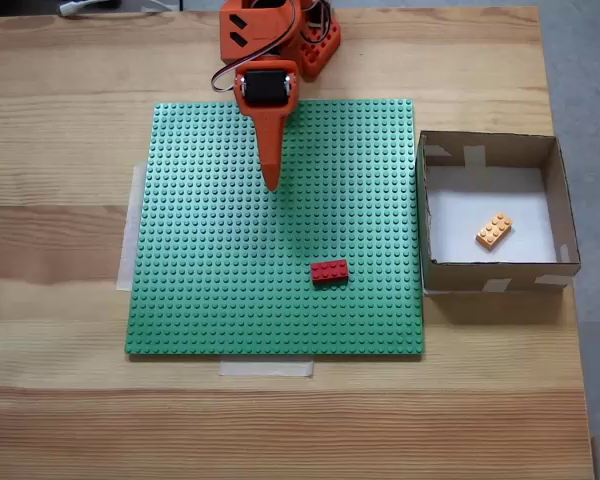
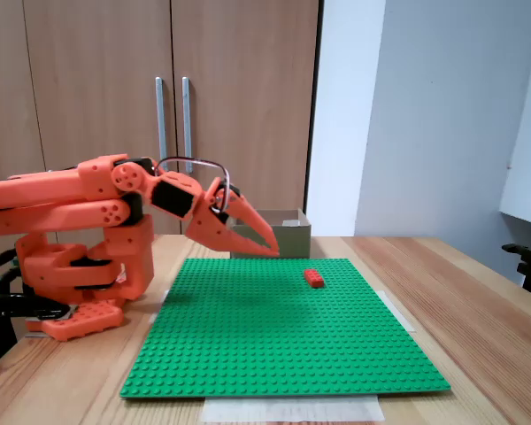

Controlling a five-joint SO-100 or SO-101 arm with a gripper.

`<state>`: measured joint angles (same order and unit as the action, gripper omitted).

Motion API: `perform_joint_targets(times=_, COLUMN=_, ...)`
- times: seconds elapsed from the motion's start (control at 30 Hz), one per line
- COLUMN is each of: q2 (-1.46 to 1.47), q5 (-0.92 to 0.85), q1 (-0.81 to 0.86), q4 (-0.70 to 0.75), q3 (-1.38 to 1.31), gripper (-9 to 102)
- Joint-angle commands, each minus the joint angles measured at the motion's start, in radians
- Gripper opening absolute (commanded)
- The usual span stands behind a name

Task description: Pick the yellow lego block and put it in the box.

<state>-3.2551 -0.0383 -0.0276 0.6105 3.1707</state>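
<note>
Yellow lego block (image 1: 494, 231) already lying inside the box (image 1: 489, 274), on white bottom. Orange gripper (image 1: 271, 180) folded back over green baseplate (image 1: 230, 290), fingers together, holding nothing. Red brick (image 1: 329, 271) on plate (wrong one): risk of grabbing it w/ any further pick.

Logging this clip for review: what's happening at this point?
The orange arm is folded back near its base, its tool shut, holding nothing, above the green baseplate. The yellow brick already lies inside the cardboard box beside the plate. A red brick sits untouched on the plate. The job looks finished.
</note>
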Motion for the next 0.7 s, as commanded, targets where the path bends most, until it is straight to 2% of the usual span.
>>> perform_joint_targets(times=0.0, q2=-0.008, q5=-0.017, q1=-0.008, q4=0.029, q3=0.011, gripper=-1)
perform_joint_targets(times=0.47, q2=-0.009, q5=-0.066, q1=-0.002, q4=0.158, q3=0.02, gripper=-1)
perform_joint_targets(times=0.67, q2=-0.009, q5=-0.064, q1=-0.002, q4=0.16, q3=0.02, gripper=-1)
